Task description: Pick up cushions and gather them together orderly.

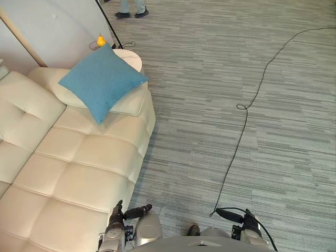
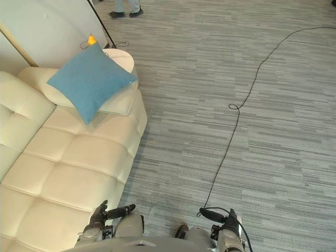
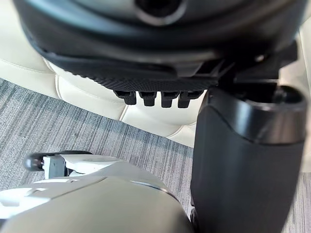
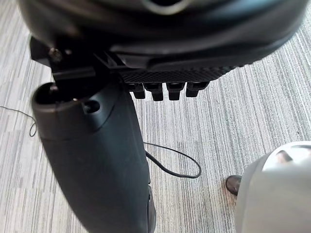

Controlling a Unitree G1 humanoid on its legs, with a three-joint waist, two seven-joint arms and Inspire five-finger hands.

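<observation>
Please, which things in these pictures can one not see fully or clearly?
Yellow object by the round table: eye views, too small, partly behind the blue cushion.
Person: eye views, cut off by the top edge above the lower legs.
Sofa: eye views, cut off by the left edge; further cushions there cannot be seen.

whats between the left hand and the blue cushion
Just the cream sofa seat: in the left eye view its tufted panels run bare from the left hand up to the blue cushion.

Matte black left hand [image 3: 146, 48] and right hand [image 4: 170, 43]
</observation>
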